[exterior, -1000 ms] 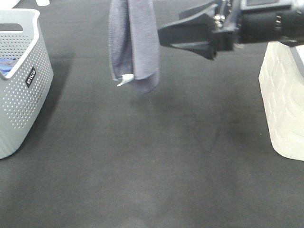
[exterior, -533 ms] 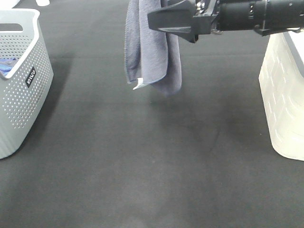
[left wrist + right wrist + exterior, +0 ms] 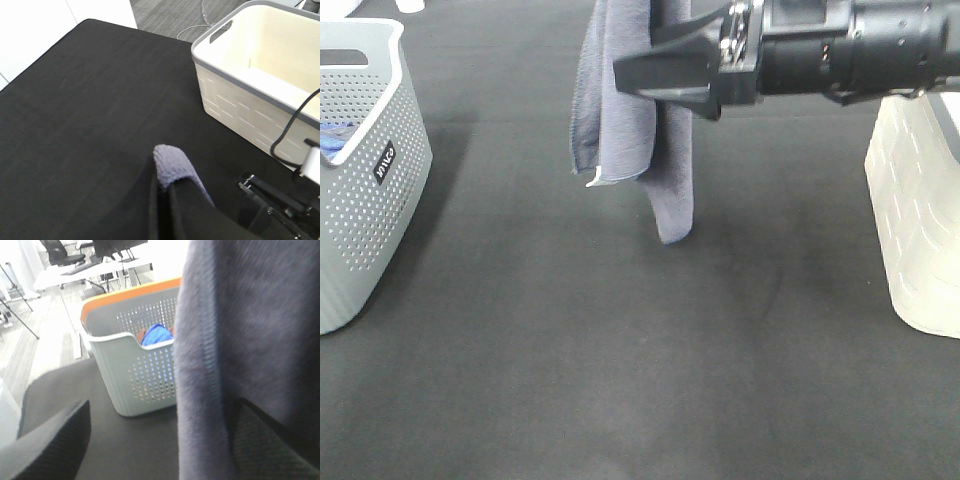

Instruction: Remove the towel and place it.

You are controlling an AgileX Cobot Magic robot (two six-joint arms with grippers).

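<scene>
High exterior view. Shows the towel hanging in folds from the top edge of the picture over the black tabletop, with a white tag at one lower corner. Right hand extended in from the right, released, fingers spread wide at the hanging cloth. At far left, a grey perforated basket holding a blue cloth. At far right, a cream bin, inside out of sight.

Left wrist view. Left hand clenched on the towel, a rounded fold poking out between its black fingers. Beyond it on the tabletop, the cream bin with its grey rim, pale floor and walls on show.

Right wrist view. Towel close up, hanging between the parted fingers, close against one of them. Behind, the grey perforated basket with the blue cloth inside and an orange edge along its far rim.
</scene>
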